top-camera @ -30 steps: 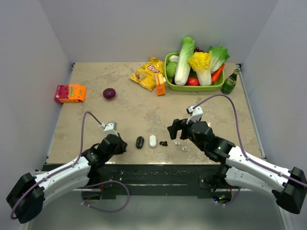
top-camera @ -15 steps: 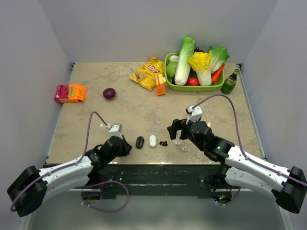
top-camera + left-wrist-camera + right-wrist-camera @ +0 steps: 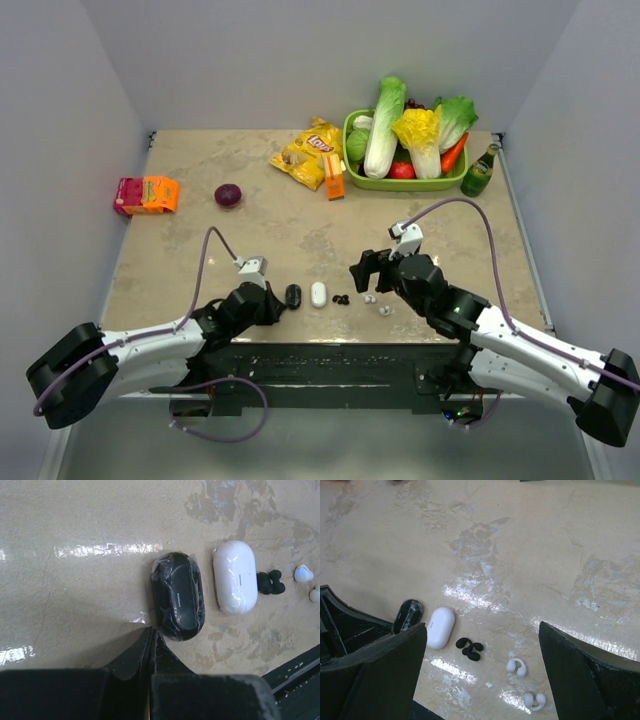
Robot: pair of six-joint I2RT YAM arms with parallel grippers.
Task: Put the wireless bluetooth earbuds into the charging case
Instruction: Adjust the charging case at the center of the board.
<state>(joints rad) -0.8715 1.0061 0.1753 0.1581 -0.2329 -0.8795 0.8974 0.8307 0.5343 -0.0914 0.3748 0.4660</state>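
Earbuds [image 3: 470, 649] lie just right of the white case [image 3: 235, 577], my left fingers [image 3: 137, 647] closed to its left, my right fingers [image 3: 380, 670] open.

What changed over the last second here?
The left tool swung right, and its shut tip now sits right beside the black charging case. Nothing was gripped or released. The right tool, white charging case and earbuds stayed put.

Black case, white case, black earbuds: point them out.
black case [image 3: 178, 596], left wrist view, top centre.
white case [image 3: 235, 577], left wrist view, top centre.
black earbuds [image 3: 270, 582], left wrist view, pair's middle.
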